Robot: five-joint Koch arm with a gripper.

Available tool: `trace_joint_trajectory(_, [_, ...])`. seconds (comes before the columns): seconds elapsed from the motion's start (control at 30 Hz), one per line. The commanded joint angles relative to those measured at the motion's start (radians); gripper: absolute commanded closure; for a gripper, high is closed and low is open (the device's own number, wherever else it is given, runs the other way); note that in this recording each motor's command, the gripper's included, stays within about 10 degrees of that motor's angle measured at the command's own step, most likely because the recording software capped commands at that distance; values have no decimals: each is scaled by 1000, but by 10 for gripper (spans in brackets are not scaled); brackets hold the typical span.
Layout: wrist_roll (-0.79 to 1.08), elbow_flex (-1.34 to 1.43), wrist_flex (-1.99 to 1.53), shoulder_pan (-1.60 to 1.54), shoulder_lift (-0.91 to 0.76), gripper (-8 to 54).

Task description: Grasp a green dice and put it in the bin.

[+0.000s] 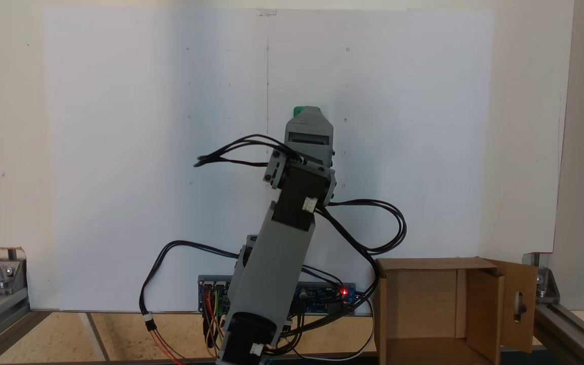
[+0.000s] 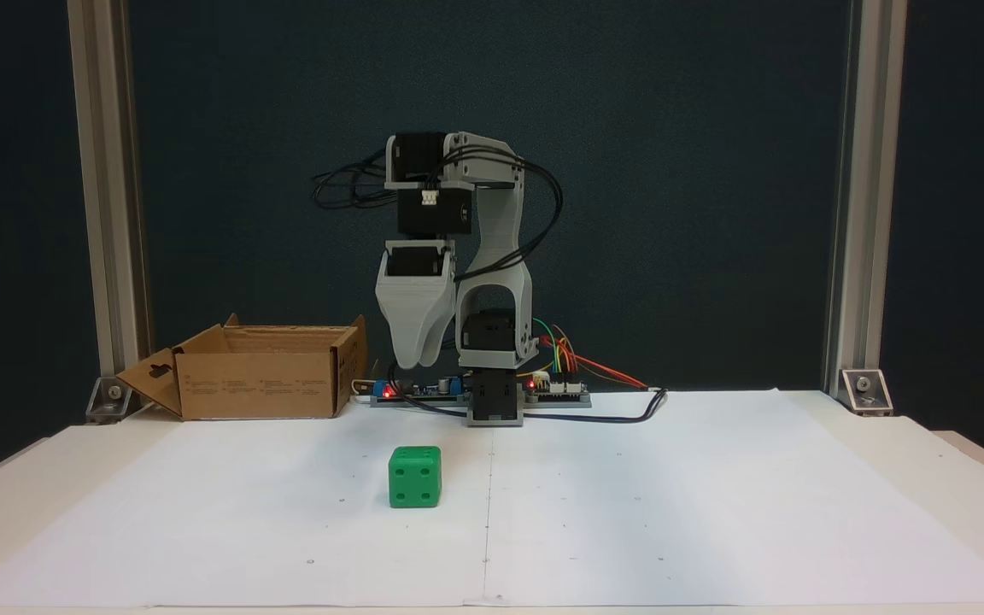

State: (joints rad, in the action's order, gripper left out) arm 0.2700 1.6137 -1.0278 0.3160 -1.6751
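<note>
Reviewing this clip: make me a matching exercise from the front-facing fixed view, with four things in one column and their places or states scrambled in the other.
Things:
1. green dice
2. bin
3. gripper
4. red lights

Places or states:
A. hangs pointing down above the table
B. glowing on the boards by the arm's base
C. alone on the white paper, in front of the arm
D. at the left rear of the table, flaps open

Pairs: 1-C, 2-D, 3-A, 4-B

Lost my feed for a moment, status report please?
Gripper hangs tip-down, above the paper, holding nothing; open or shut unclear. Green dice on the white paper, untouched. Bin open by the base. Nothing in the way.
</note>
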Motion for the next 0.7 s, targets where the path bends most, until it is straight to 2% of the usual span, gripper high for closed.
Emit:
trace_joint_trajectory(0.0, [51,-18,9,-14,23,12])
trace_joint_trajectory(0.67, [55,58,127,-38,123,15])
